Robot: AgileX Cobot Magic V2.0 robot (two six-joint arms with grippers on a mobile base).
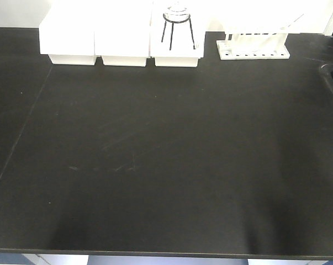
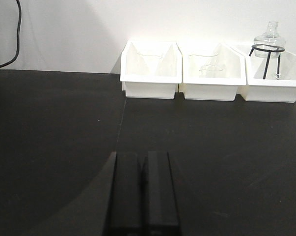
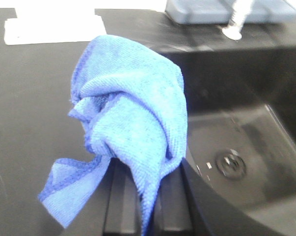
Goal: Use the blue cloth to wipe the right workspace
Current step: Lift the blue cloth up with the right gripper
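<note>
The blue cloth point(image 3: 133, 103) is clamped, bunched and upright, in the right hand point(image 3: 144, 187) above the counter point(image 3: 30, 98) beside a sink point(image 3: 246, 132), while the left hand point(image 2: 142, 162) is closed together, empty.

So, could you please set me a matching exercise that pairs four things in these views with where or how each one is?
Things:
1. blue cloth
2. left gripper
3. wire tripod
4. drain

Places or states:
A. standing in the rightmost white box
B. at the bottom of the sink
C. bunched up in the right gripper
D. shut, holding nothing

Pairs: 1-C, 2-D, 3-A, 4-B.
</note>
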